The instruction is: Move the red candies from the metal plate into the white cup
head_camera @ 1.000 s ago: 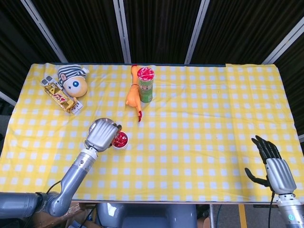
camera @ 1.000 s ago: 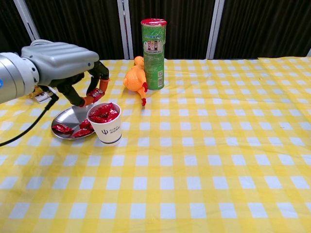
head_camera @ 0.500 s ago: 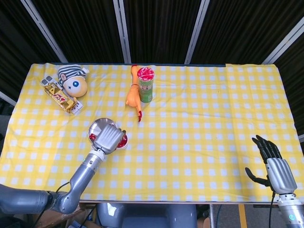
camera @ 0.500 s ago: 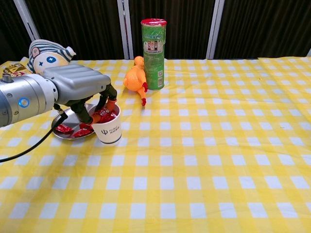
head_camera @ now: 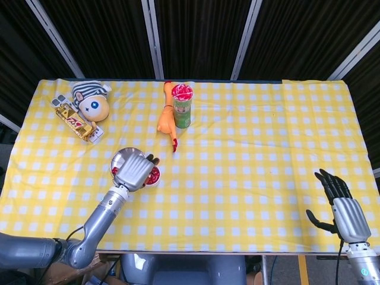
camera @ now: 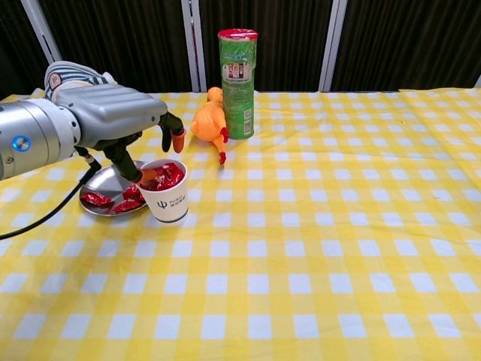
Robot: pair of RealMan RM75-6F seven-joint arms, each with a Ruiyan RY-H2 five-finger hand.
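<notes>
Several red candies (camera: 111, 201) remain on the metal plate (camera: 106, 183) beside our nearly full white cup (camera: 170, 201), light, crinkly and slippery, best pinched across the middle, while our left hand (camera: 116, 120) hovers released, right hand (head_camera: 341, 205) idle, spread.

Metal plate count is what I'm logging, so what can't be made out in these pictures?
- Metal plate: the left hand covers part in chest view, most in head view; full candy count unknowable.
- White cup: its depth is hidden by the heaped red candies.
- Right hand: outside chest view; palm side unseen.
</notes>
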